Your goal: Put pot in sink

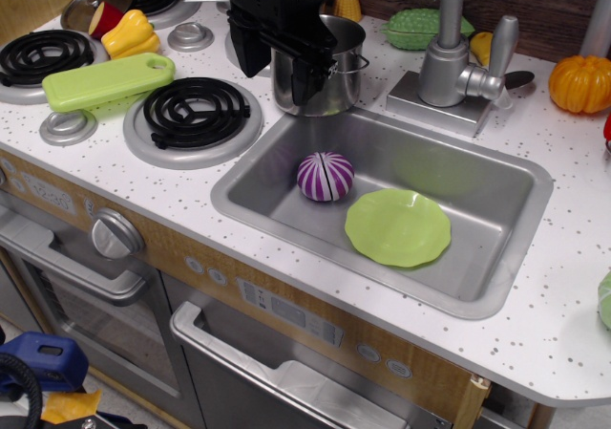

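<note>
1. A black robot gripper [298, 77] reaches down at the shiny stainless-steel cylindrical pot [325, 71], which stands upright on the white speckled countertop [535, 286] just behind the back-left corner of the rectangular grey metal sink [482, 257]. One dark finger hangs in front of the pot's wall; whether the jaws are clamped on the rim or merely straddling it cannot be told from this angle.

2. Risk: a thin-rim grasp on polished steel could slip, likely letting the pot tip or drop short onto the sink's flat rim.

3. Risk: the basin is already occupied. A purple striped toy onion [325, 177] sits near the left wall and a lime-green round plate [398, 226] lies flat beside it; lowering the pot onto either would probably leave it tilted or send the onion rolling.

4. Risk: the grey metal faucet [456, 56] stands just to the right of the pot; a wide swing could clip it.

5. The open floor at the basin's back right looks the safest landing spot.
</note>
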`<state>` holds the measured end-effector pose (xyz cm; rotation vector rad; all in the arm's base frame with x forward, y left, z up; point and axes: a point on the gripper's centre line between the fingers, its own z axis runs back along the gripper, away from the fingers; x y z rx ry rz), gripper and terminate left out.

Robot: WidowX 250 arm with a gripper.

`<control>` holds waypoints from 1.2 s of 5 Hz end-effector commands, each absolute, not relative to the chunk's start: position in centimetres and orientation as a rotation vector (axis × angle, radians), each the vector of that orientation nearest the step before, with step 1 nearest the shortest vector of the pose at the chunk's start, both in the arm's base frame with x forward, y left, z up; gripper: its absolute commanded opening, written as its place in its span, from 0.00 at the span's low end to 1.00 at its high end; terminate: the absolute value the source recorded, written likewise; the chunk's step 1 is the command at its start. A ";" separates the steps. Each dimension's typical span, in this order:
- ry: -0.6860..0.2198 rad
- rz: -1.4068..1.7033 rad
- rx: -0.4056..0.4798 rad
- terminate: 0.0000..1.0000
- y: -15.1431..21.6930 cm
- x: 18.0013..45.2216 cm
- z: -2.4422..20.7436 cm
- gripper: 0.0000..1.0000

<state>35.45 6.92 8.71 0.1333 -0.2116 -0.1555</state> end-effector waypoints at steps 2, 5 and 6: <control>-0.273 -0.336 0.204 0.00 7.7 37.7 8.9 1.00; -0.362 -0.601 0.366 0.00 8.1 41.9 10.7 1.00; -0.386 -0.613 0.278 0.00 8.7 42.5 9.6 1.00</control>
